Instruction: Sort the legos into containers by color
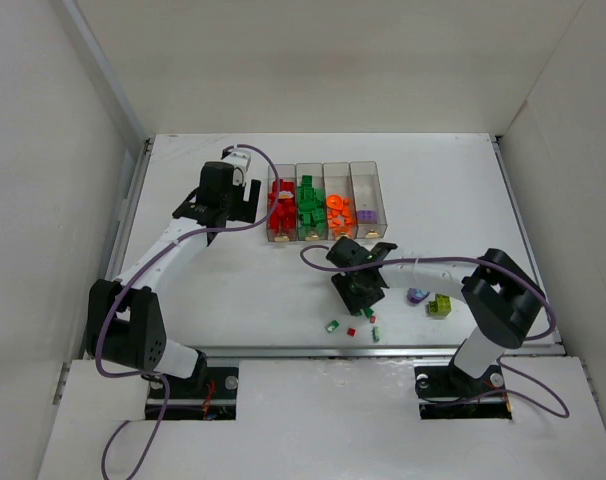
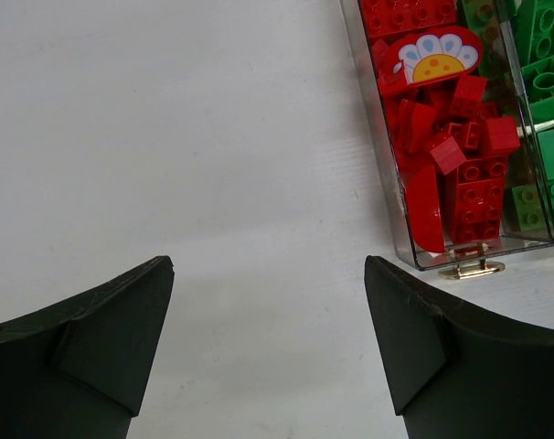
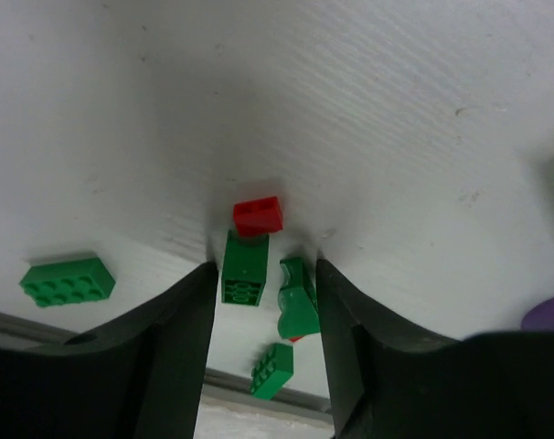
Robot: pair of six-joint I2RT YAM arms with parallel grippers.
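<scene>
The containers (image 1: pixel 364 165) are clear bins in a row at mid-table, holding red (image 2: pixel 460 146), green (image 2: pixel 542 101), orange (image 1: pixel 338 210) and purple (image 1: pixel 366 213) legos. My right gripper (image 3: pixel 263 270) is down on the table with its jaws partly closed either side of two green legos: a brick (image 3: pixel 246 267) against the left finger and a curved piece (image 3: pixel 298 297) against the right one, with a gap between them. A red brick (image 3: pixel 258 216) lies just beyond the tips. My left gripper (image 2: pixel 268 270) stands open and empty over bare table, left of the red bin.
More loose legos lie near the front edge: a green brick (image 3: pixel 67 279), another green one (image 3: pixel 271 370), and purple (image 1: pixel 417 296) and lime (image 1: pixel 440 305) pieces to the right. The table's metal front rail (image 1: pixel 283 350) runs close in front of them. White walls enclose the table.
</scene>
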